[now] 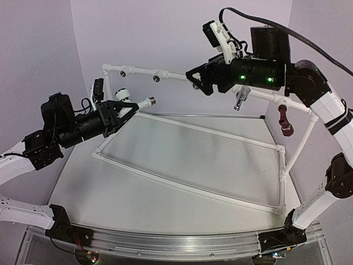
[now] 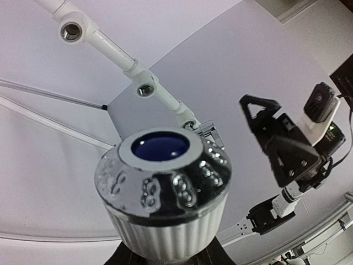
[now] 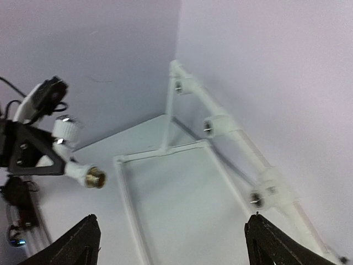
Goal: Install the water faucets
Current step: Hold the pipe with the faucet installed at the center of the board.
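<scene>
**Top view.** Left gripper (image 1: pixel 128 108) is clenched on the white faucet (image 1: pixel 141 103), held in the air over the desk (image 1: pixel 110 193). Knob up, threaded tip sticking out past the fingers. The tip points toward the frame (image 1: pixel 282 150), near its top rail but apart from it. Two open tees (image 1: pixel 157 78) sit on that rail, just beyond the left gripper. Right gripper (image 1: pixel 194 78) is in the air, clear of the same rail and its tees. Silver faucet (image 1: pixel 239 99) hangs under the rail below the right wrist, just behind that gripper. Red-brown faucet (image 1: pixel 285 121) hangs from the rail farther back along the right arm.

**Left wrist view.** The white faucet's knob fills the near view: ribbed white skirt, chrome ring, blue cap. The tees show beyond and above it. The right gripper is well off to one side, with nothing between its jaws.

**Right wrist view.** Its own fingertips (image 3: pixel 83 240) stand wide apart at the bottom corners, released, holding nothing. Ahead and to one side, the left gripper grips the white faucet, brass thread showing. Three tees line the rail on the other side; image blurred.
</scene>
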